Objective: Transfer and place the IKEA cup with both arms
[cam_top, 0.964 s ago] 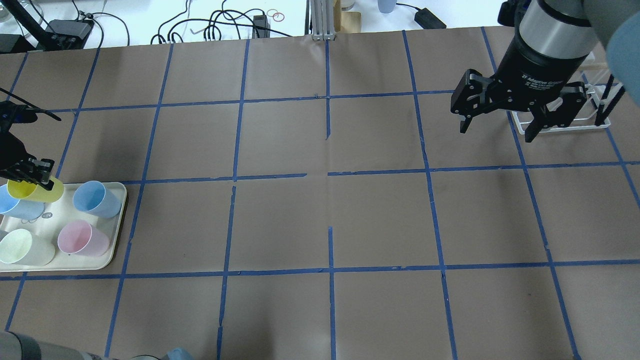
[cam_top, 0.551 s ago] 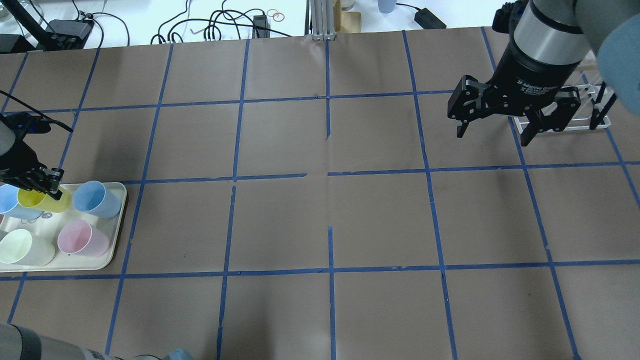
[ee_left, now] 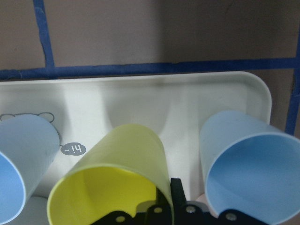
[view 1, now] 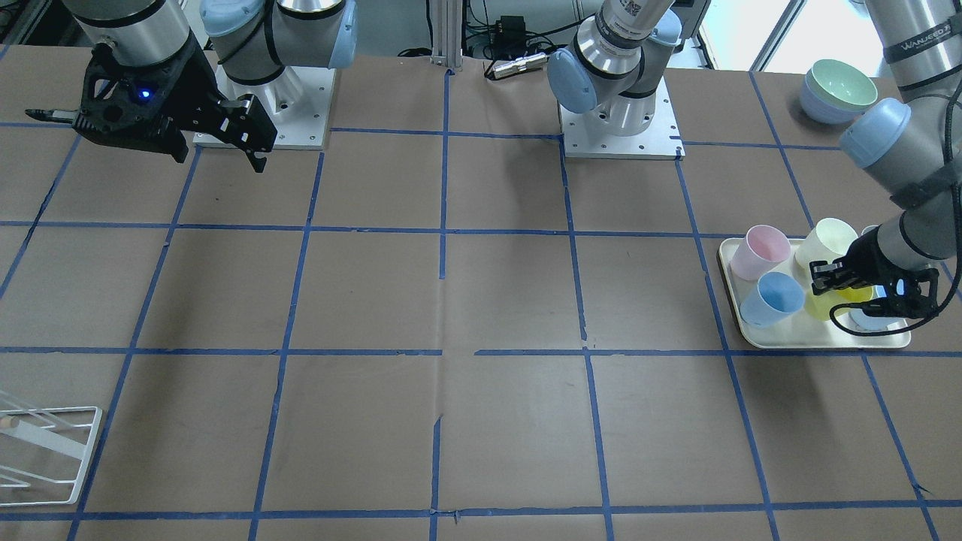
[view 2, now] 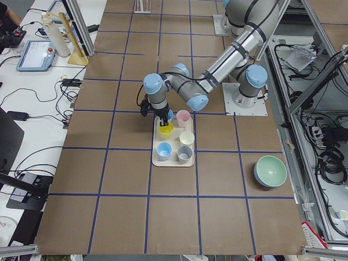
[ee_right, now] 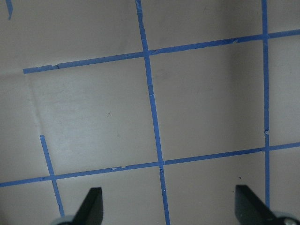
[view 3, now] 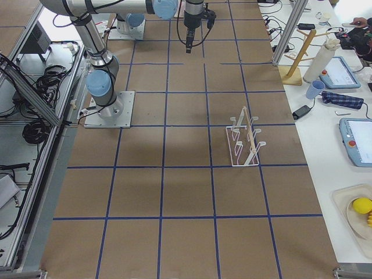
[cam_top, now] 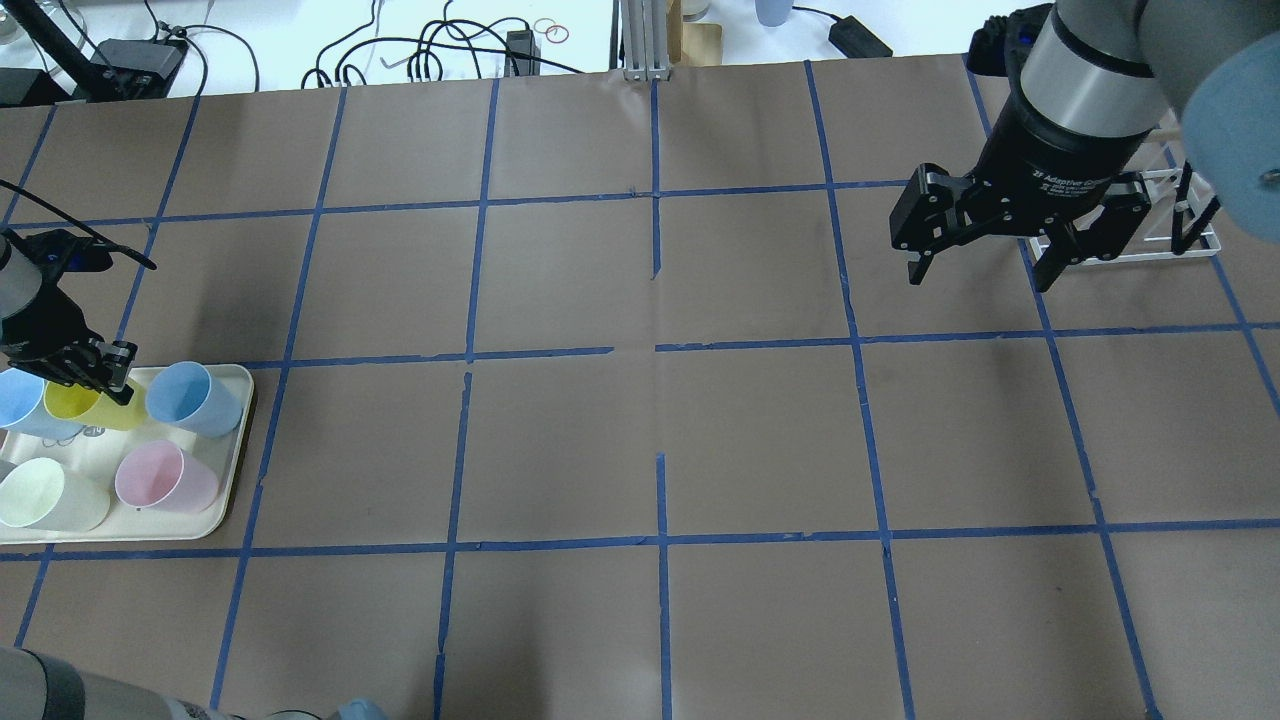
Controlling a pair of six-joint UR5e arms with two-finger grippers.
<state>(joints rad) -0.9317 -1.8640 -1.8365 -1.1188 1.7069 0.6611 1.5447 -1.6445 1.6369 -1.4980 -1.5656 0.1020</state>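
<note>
The bright yellow IKEA cup is tilted over the cream tray at the table's left end, between two light blue cups. My left gripper is shut on its rim wall. In the left wrist view one finger is outside the yellow cup and the other is inside. The cup also shows in the front view and the exterior left view. My right gripper hangs open and empty above the far right of the table, its fingertips wide apart in the right wrist view.
The tray also holds a light blue cup, another blue cup, a pink cup and a pale cream cup. A white wire rack stands at the far right. A green bowl sits near the robot's left.
My left gripper has moved right and slightly nearer with the yellow cup in it. My right gripper has hardly moved, still open.
</note>
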